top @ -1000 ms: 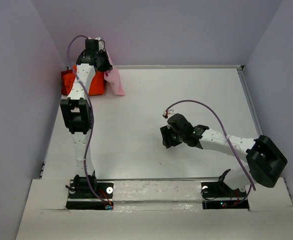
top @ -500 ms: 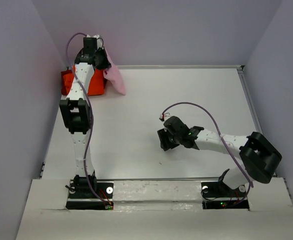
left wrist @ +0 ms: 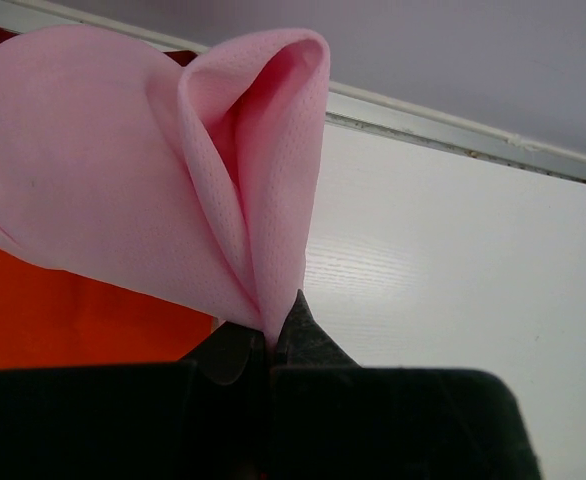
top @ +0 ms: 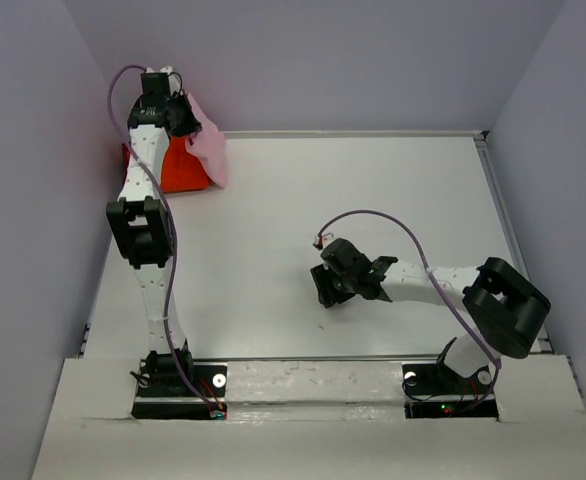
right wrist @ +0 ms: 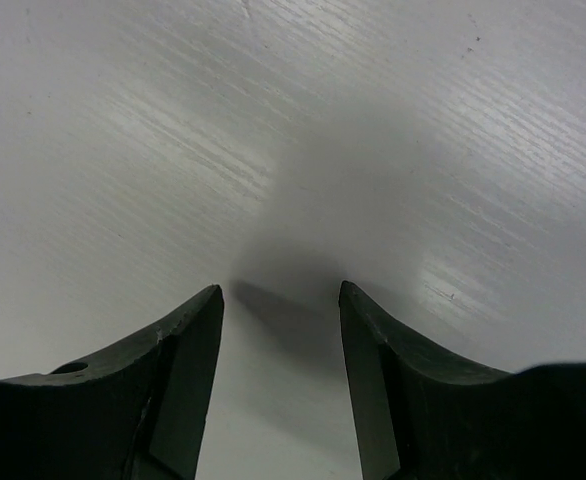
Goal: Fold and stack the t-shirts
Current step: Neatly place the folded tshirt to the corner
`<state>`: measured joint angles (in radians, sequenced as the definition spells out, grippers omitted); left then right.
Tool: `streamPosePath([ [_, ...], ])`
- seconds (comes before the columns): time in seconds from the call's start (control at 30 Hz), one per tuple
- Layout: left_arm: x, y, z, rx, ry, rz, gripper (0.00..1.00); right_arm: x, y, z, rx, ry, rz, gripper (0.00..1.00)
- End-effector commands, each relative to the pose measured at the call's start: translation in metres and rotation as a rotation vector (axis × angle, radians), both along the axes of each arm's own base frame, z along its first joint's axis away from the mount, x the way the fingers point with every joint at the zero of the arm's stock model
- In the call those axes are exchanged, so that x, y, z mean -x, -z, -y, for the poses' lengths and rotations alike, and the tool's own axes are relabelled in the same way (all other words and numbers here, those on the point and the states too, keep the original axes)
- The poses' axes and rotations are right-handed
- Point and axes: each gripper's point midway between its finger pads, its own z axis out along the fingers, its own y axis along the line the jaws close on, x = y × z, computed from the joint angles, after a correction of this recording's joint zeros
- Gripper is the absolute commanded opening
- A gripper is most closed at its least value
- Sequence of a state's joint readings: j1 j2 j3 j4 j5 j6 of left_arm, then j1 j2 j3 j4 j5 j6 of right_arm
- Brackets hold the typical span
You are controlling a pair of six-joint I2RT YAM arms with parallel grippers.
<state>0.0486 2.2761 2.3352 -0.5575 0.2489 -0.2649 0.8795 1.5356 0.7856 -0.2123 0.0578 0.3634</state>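
The left tool, clamped on the pink shirt, holds it over the orange shirts at ten o'clock, likely for spreading; the right tool hangs empty, its sides apart.

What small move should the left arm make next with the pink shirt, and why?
Probably carry the pink t-shirt a little further left and back, over the stack: the left gripper pinches it bunched by the orange t-shirts, and the right gripper hovers open near the middle of the table.
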Motion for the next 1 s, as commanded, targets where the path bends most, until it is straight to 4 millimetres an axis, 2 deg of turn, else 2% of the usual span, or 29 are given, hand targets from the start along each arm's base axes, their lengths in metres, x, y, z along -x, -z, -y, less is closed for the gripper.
streamPosePath([
  [0.0,0.002,-0.084,0.021,0.022,0.055,0.191,0.00,-0.004,-0.001,-0.015,-0.040,-0.010,0.015,0.56],
  [0.13,0.004,-0.094,0.019,0.020,0.047,0.208,0.00,-0.002,0.006,-0.019,-0.031,-0.017,0.003,0.55],
  [0.33,0.006,-0.098,0.018,0.030,0.046,0.215,0.00,0.001,0.011,-0.024,-0.030,-0.025,-0.012,0.55],
  [0.53,0.016,-0.128,0.008,0.020,0.011,0.267,0.00,0.005,0.018,-0.026,-0.027,-0.033,-0.024,0.55],
  [0.73,0.015,-0.119,0.002,0.030,0.007,0.245,0.00,0.006,0.019,-0.030,-0.026,-0.041,-0.025,0.55],
  [0.87,0.022,-0.135,0.004,0.031,0.004,0.273,0.00,0.007,0.024,-0.028,-0.015,-0.042,-0.032,0.55],
  [0.97,0.024,-0.134,0.001,0.032,0.001,0.264,0.00,0.007,0.026,-0.029,-0.013,-0.043,-0.036,0.55],
])
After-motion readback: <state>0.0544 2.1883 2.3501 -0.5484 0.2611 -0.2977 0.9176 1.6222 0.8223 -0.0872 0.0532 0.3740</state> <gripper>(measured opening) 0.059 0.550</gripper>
